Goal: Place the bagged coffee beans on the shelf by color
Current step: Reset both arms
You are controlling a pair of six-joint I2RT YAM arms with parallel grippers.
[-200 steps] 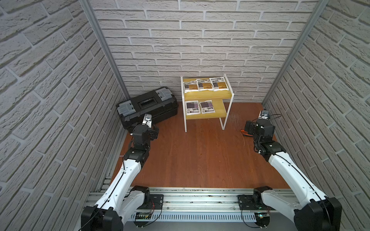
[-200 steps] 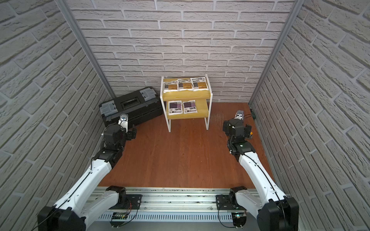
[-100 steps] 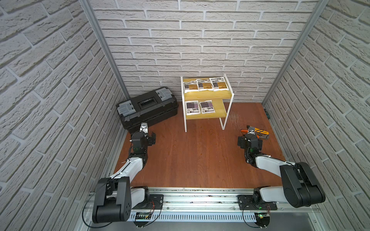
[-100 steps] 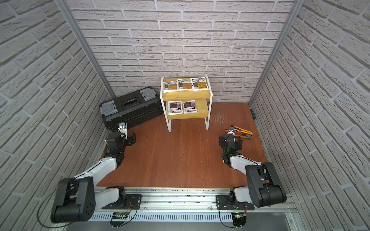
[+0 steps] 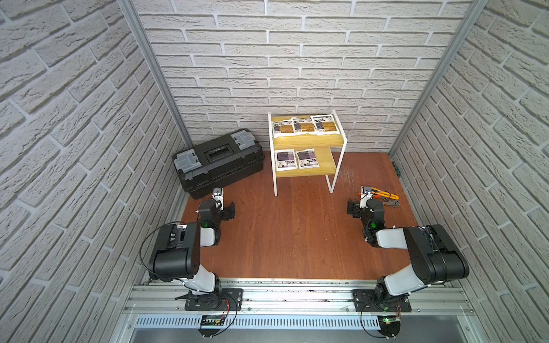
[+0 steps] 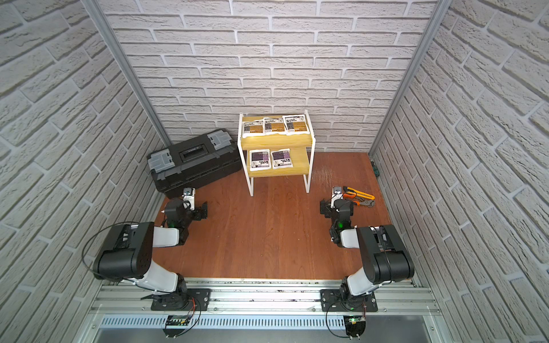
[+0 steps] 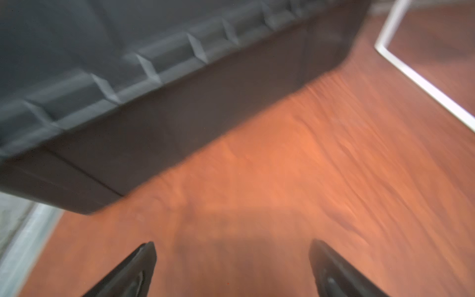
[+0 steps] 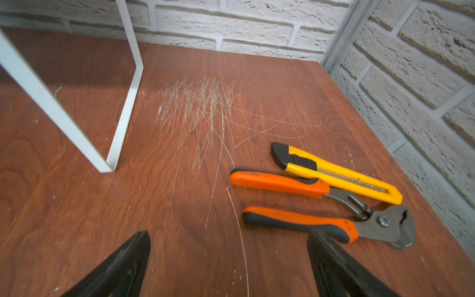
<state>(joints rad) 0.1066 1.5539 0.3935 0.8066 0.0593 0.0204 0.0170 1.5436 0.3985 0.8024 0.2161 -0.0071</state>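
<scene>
The shelf [image 5: 326,161] [image 6: 297,161] stands against the back wall in both top views. Three bagged coffee beans with orange labels [image 5: 303,124] [image 6: 273,124] lie side by side on its upper board. Two with purple labels [image 5: 286,160] [image 6: 281,159] lie on the lower board. My left gripper [image 5: 228,210] [image 7: 231,244] hangs low over the bare floor in front of the toolbox, open and empty. My right gripper [image 5: 352,208] [image 8: 228,234] is low to the right of the shelf, also open and empty. Both are well short of the shelf.
A black toolbox [image 5: 218,161] [image 7: 154,77] with grey latches sits left of the shelf. Orange-handled pliers [image 8: 308,205] and a yellow utility knife [image 8: 334,174] lie on the floor by the right gripper. White shelf legs [image 8: 123,102] [image 7: 424,84] show in both wrist views. Brick walls close three sides.
Both arms have folded back toward the front rail and sunk lower, drawing the grippers away from the shelf. The jaws stayed open. The bags have not moved.
</scene>
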